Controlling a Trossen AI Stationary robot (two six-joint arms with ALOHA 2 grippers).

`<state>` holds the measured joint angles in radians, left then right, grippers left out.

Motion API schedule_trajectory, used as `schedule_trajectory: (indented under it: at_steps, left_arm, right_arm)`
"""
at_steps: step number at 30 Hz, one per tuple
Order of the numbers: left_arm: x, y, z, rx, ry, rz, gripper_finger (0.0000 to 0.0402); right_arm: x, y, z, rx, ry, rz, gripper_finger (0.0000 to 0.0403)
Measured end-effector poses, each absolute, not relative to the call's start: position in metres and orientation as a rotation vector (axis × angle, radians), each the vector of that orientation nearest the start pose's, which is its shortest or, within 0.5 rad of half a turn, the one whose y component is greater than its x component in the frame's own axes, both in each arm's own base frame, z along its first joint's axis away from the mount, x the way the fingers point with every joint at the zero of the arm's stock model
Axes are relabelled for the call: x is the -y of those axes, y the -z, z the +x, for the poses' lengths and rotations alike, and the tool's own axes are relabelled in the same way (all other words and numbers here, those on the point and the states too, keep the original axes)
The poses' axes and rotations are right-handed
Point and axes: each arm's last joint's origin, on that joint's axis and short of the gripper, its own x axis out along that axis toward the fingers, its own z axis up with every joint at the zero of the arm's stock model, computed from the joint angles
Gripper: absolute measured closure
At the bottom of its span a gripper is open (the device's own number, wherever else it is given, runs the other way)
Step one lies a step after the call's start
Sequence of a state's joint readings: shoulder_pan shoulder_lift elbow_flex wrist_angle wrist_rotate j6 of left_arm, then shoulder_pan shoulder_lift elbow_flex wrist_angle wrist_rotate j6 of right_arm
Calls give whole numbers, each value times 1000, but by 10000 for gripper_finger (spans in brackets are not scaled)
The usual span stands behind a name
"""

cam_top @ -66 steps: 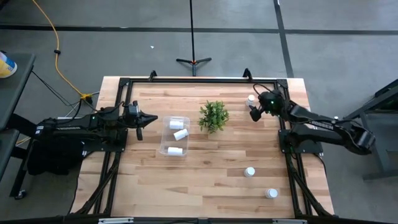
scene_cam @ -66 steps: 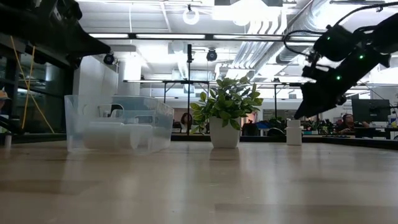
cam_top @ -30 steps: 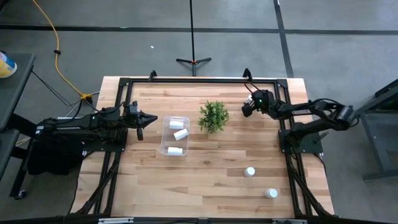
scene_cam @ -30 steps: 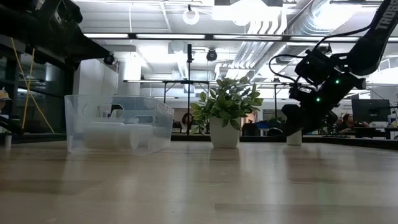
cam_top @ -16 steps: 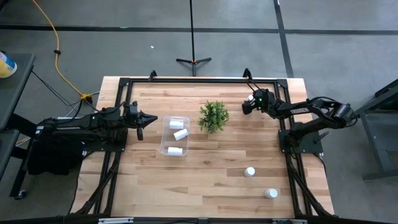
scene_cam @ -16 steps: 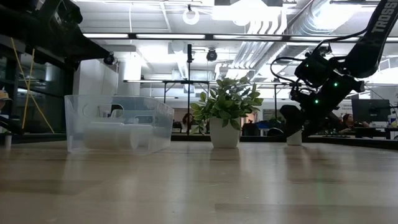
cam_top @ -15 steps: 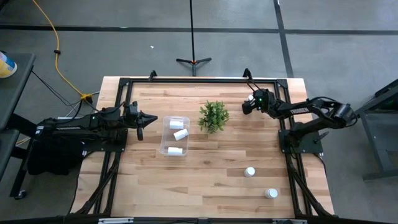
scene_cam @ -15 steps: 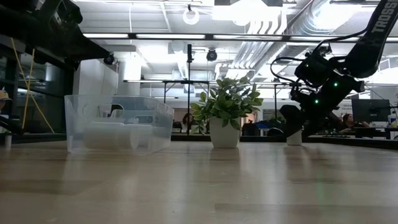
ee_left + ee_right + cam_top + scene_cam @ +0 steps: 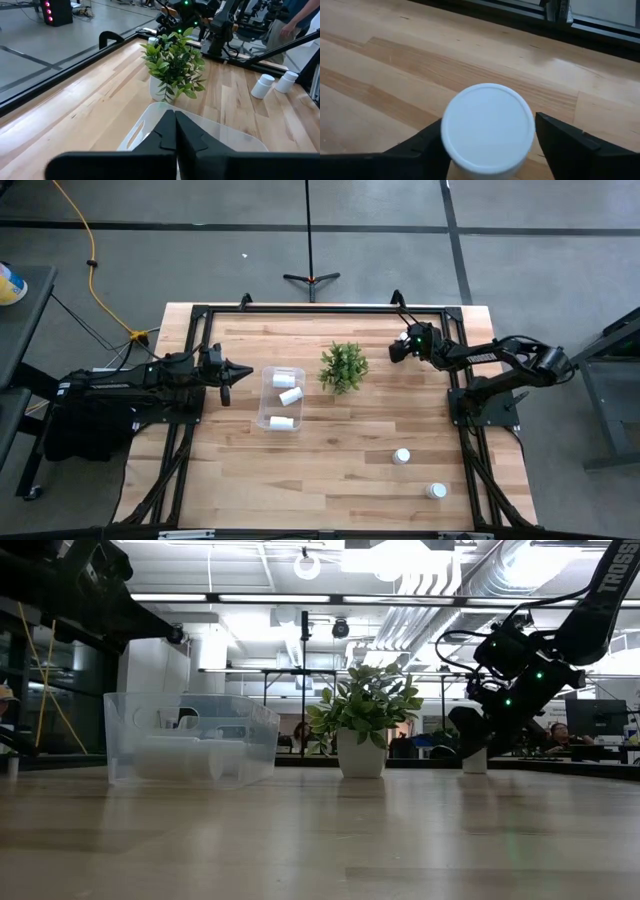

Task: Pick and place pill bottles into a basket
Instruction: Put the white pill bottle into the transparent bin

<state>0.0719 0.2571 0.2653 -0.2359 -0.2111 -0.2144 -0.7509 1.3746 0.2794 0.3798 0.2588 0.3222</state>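
Two fingers of the right gripper [image 9: 487, 150] stand spread on either side of an upright pill bottle [image 9: 487, 127] near the table's [image 9: 330, 480] far right corner, not visibly pinching it. Three bottles [image 9: 285, 395] lie in the basket [image 9: 262, 420], left of the plant [image 9: 343, 367]; two more [image 9: 417, 473] stand toward the near right corner. Half done, by my count. Left gripper [image 9: 240, 369] waits, pressed together, beside the basket. Wooden tabletop; workshop room beyond.

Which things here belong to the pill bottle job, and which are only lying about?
Job: clear bin with three pill bottles; two loose bottles; one bottle inside the open right hand; left hand, shut, beside the bin.
Lying about: plant, floor tripod.
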Motion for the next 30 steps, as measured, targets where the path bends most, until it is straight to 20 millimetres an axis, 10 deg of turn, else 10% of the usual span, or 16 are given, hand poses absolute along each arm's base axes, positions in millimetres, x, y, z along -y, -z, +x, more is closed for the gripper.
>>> schedule_trajectory:
  at_steps: [10,30]
  left_arm:
    - [-13,-211,102,-196,-305,-200,351]
    - [-13,-204,100,-258,-337,-310,373]
  right_arm:
    - [146,-109,146,-562,1079,465,238]
    - [141,-123,150,-498,861,499,240]
